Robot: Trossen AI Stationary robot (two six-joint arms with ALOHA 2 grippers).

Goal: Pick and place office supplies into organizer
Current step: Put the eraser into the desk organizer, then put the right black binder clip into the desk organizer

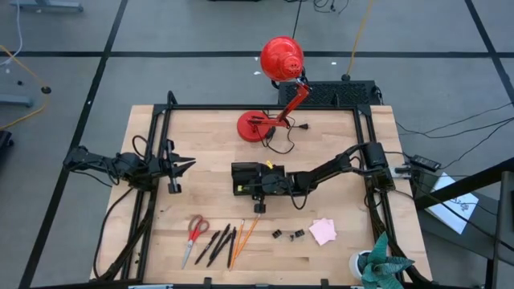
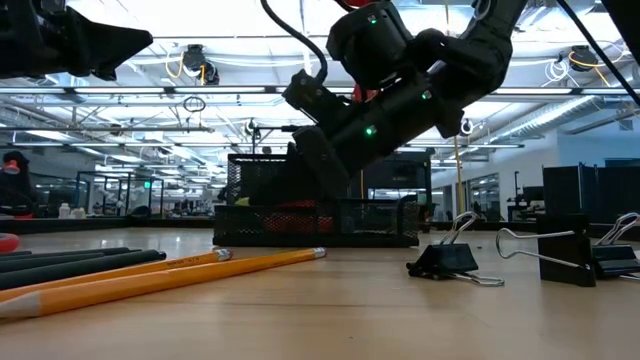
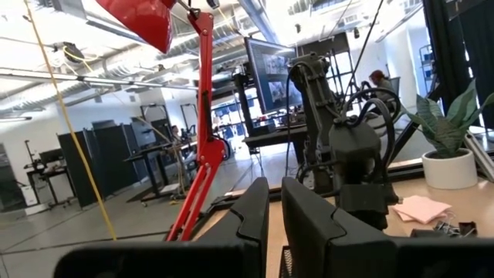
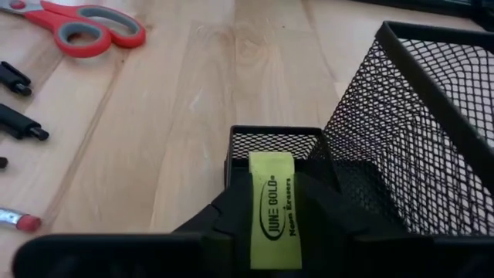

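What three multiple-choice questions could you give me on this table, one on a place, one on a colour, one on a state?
1. Where do the scissors lie?
A. On the lamp's base
B. On the table beside the pens
C. In the plant pot

2. What colour is the sticky-note pad?
A. Green
B. Blue
C. Pink

3. What is the right gripper doing?
A. Gripping a yellow eraser
B. Hanging open and empty
C. Gripping a pencil

Answers: B, the scissors lie on the wood next to the pens; C, the pad shows pink; A, the yellow eraser sits clamped between the fingers, by the organizer.
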